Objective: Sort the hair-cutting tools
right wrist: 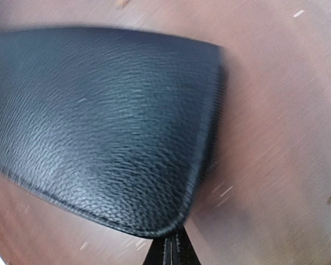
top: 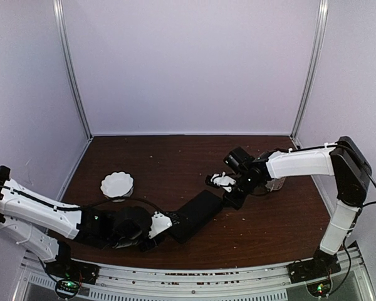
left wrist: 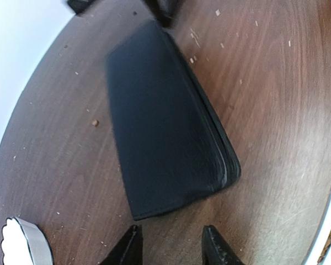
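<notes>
Top: flat black case (top: pixel 197 215) held up over brown wood bench (top: pixel 175 157), white fluted bowl (top: pixel 117 184) to its left.
Left wrist: left gripper (left wrist: pixel 171 245) jaws spread, just short of the case end.
Right wrist: right gripper (right wrist: pixel 172 251) jaws pressed together at the pebbled case's rounded corner.
Can't tell where the tools are.

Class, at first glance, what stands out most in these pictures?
A flat black case is held up over the middle of the table, with an arm reaching to each end of it. The left gripper hovers open just short of its near end; the right gripper is shut at the far corner. A white fluted bowl sits off to the left.
</notes>
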Robot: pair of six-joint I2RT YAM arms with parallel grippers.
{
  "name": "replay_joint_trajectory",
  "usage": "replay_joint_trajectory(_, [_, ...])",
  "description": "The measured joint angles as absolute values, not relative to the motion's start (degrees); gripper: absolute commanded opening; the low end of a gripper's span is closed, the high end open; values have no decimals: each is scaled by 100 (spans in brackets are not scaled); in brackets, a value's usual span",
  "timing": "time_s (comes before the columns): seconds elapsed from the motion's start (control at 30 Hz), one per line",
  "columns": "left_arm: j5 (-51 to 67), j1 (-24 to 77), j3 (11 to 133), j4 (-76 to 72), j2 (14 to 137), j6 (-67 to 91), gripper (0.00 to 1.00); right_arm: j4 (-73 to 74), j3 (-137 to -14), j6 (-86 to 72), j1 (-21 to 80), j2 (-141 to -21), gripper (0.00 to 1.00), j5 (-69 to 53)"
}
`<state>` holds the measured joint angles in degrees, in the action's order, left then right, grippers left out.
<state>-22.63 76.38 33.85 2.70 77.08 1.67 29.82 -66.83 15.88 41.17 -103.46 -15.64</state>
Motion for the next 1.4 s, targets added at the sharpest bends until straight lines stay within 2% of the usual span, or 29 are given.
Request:
replay_joint_trajectory(0.17, [-2335, 7664, 3566, 272, 7594, 255, 41, 3417, -6128, 1623, 4560, -10049, 0, -1894])
replay_joint_trajectory(0.4, [-2145, 7690, 4333, -71, 8726, -71, 41, 3739, -6198, 1737, 5105, -10123, 0, -2659])
replay_joint_trajectory(0.7, [-2112, 7800, 4943, -423, 9791, -816, 41, 3758, -6484, 1717, 5116, -10525, 0, -3199])
replay_joint_trajectory(1.4, [-2331, 7800, 5586, -539, 10689, -1857, 32, 3752, -6484, 1629, 5116, -10525, 0, -3347])
